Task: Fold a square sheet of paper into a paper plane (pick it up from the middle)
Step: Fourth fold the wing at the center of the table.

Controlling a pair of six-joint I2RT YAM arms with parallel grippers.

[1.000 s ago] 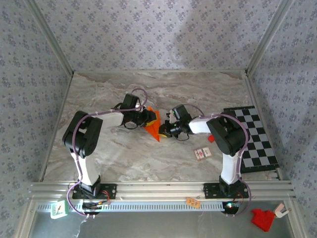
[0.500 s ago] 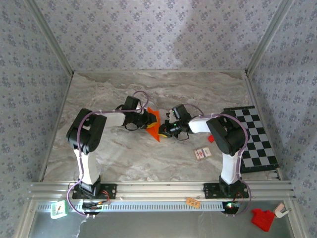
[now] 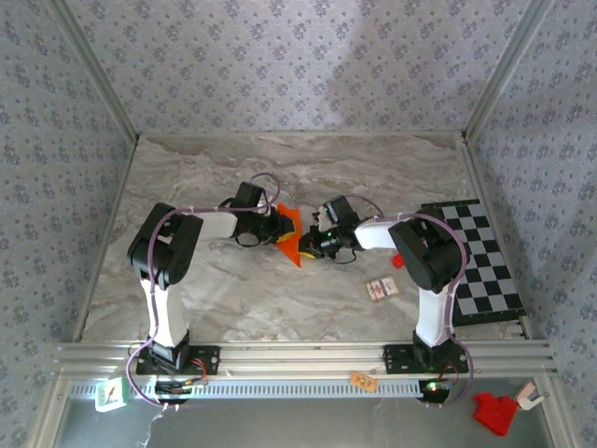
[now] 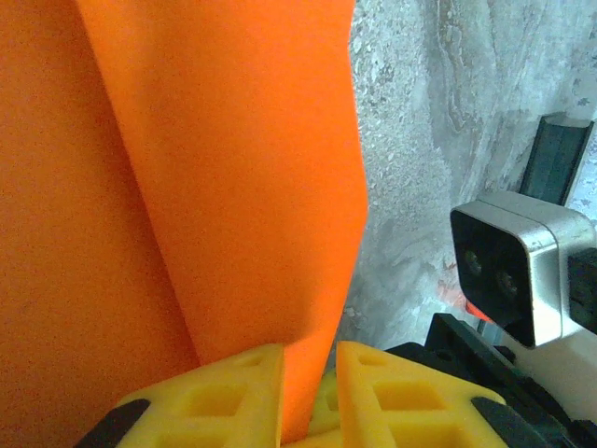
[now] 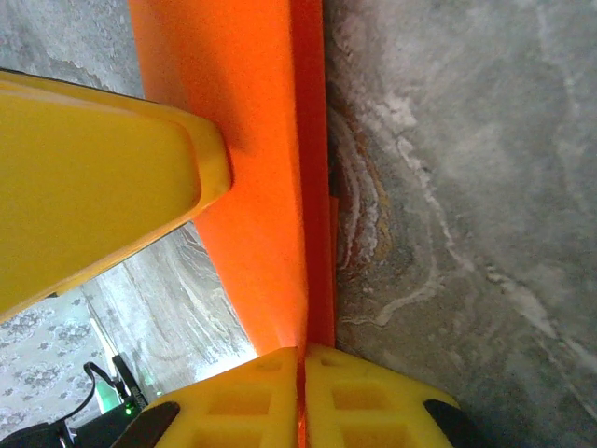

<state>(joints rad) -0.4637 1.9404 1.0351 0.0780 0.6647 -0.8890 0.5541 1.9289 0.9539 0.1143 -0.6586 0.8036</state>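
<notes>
- One sheet of thin bright orange paper (image 3: 292,239) lies near the middle of the grey marble table top (image 3: 392,168). It is folded into a pointed shape, and the point faces the side where the arms are bolted.
- Both grippers meet at the paper, one on each side.
- The left gripper (image 3: 279,228) reaches in from the left. In the left wrist view its two yellow fingers (image 4: 215,397) are almost together. A fold of the orange paper (image 4: 233,187) lies loosely between them and fans out wide past the fingers.
- The right gripper (image 3: 307,245) reaches in from the right. In the right wrist view its yellow fingers (image 5: 373,401) are pressed tight together. A thin edge of the paper (image 5: 266,168) is caught between them. The rest of that strip runs straight away from the fingers, just beside the table.
- A silver camera box with two round lenses (image 4: 508,266) shows at the right of the left wrist view, close to the paper.
- A small red block (image 3: 397,260) sits on the table just beside the right arm.
- A small white card with red marks (image 3: 381,289) lies a bit nearer the front.
- A black-and-white checkered board (image 3: 480,266) lies at the right edge of the table, well apart from the paper.
</notes>
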